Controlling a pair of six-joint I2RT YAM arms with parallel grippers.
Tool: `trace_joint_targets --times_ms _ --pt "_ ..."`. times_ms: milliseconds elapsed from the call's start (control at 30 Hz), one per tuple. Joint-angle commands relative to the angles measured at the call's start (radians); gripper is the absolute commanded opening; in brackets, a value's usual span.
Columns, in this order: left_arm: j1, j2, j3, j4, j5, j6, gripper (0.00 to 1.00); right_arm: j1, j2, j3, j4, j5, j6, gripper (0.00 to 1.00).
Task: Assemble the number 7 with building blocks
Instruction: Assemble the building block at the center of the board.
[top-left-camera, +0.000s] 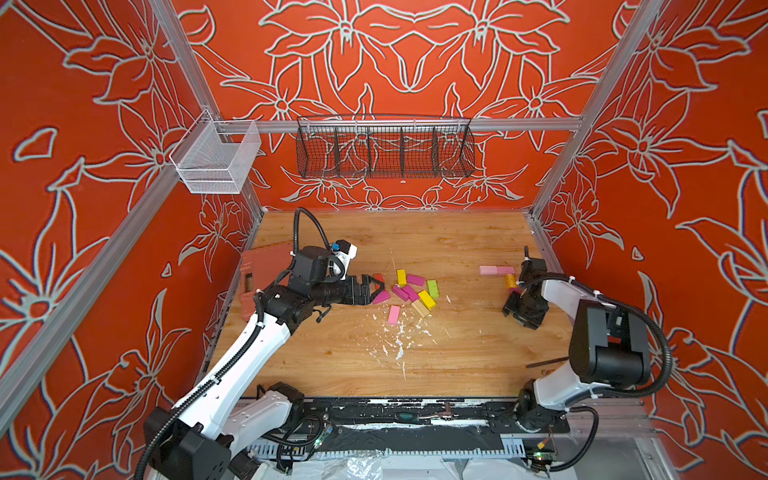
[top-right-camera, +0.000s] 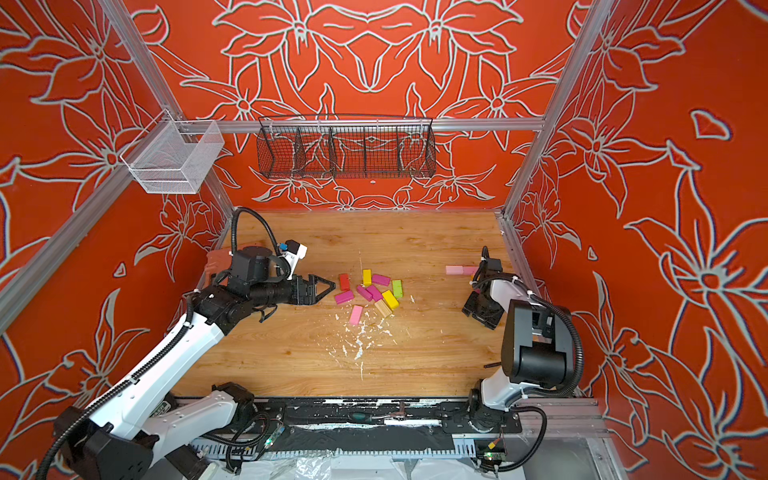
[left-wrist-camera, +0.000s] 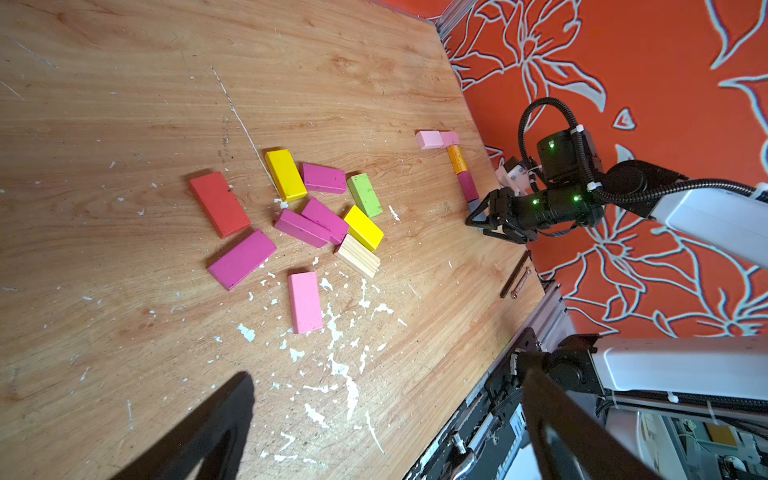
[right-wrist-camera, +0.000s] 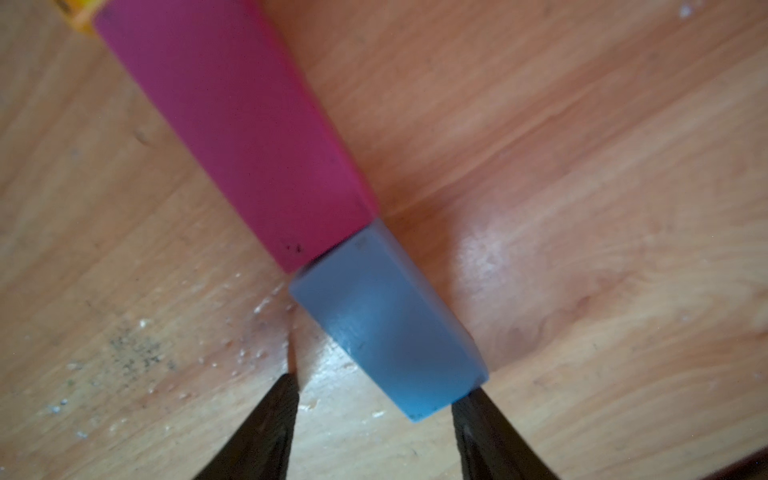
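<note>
Loose building blocks lie mid-table: red (left-wrist-camera: 219, 203), yellow (left-wrist-camera: 285, 174), green (left-wrist-camera: 365, 195), bare wood (left-wrist-camera: 357, 257), light pink (left-wrist-camera: 305, 302) and several magenta ones (top-left-camera: 381, 297). My left gripper (top-left-camera: 380, 286) is open, its tips right by the pile's left side with nothing between them. At the right edge stands the number 7 (top-left-camera: 496, 270): two light pink blocks (left-wrist-camera: 430, 139) across, then orange (left-wrist-camera: 457, 160), magenta (right-wrist-camera: 232, 124) and blue (right-wrist-camera: 382, 328) end to end. My right gripper (right-wrist-camera: 378, 388) straddles the blue block's end, one finger touching, the other apart.
A red-brown tool case (top-left-camera: 266, 270) lies at the back left behind my left arm. A black wire basket (top-left-camera: 384, 151) and a white mesh basket (top-left-camera: 216, 160) hang on the rail. White flecks (top-left-camera: 399, 340) mark the table. A dark rod (top-left-camera: 544, 362) lies by the right edge.
</note>
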Motion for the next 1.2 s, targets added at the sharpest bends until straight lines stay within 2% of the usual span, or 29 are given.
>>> trace_joint_targets --times_ms 0,633,833,1000,1167 --pt "0.008 0.001 -0.004 0.010 0.005 0.004 0.98 -0.006 0.017 -0.006 0.014 -0.004 -0.003 0.61" --pt "0.009 0.001 0.000 0.003 -0.002 0.008 0.98 -0.011 0.032 0.008 0.025 -0.006 -0.028 0.61" --pt "0.009 0.004 0.003 0.003 -0.004 0.009 0.98 -0.010 -0.078 0.019 -0.069 0.004 -0.040 0.62" --pt "0.009 0.018 0.007 0.001 0.006 0.005 0.98 -0.011 -0.176 0.095 -0.126 -0.009 -0.101 0.66" --pt "0.008 0.032 0.011 -0.012 0.013 0.007 0.98 -0.013 -0.136 0.230 -0.157 -0.017 -0.177 0.73"
